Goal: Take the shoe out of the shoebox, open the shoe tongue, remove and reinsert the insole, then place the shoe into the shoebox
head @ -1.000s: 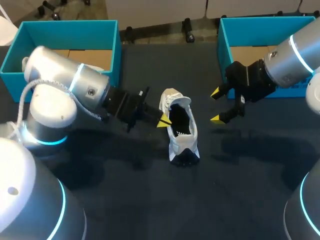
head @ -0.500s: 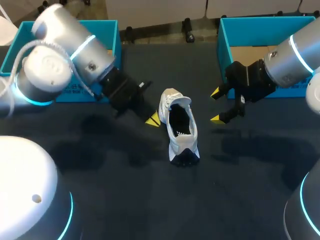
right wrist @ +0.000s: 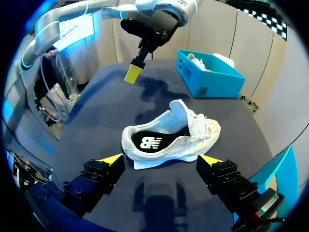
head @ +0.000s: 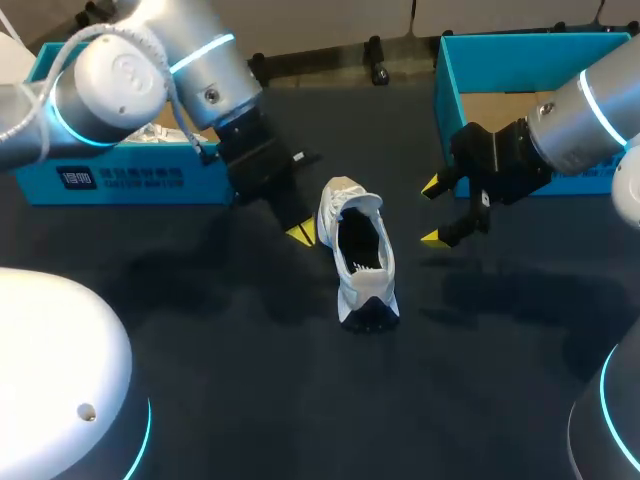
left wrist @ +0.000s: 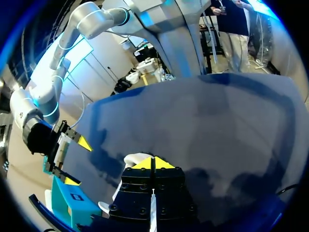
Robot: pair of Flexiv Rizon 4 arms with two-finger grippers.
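At the middle of the dark counter, in the head view, a white shoe stands on its sole, outside the left shoebox and the right shoebox. The left end effector is just beside the shoe, clenched on nothing. The right end effector hangs apart on the other side, released. From the left wrist view, the left end effector has both yellow tips pressed together, a white part of the shoe just under them. From the right wrist view, the shoe lies ahead of the released right end effector, showing its black insole; the left shoebox is behind it.
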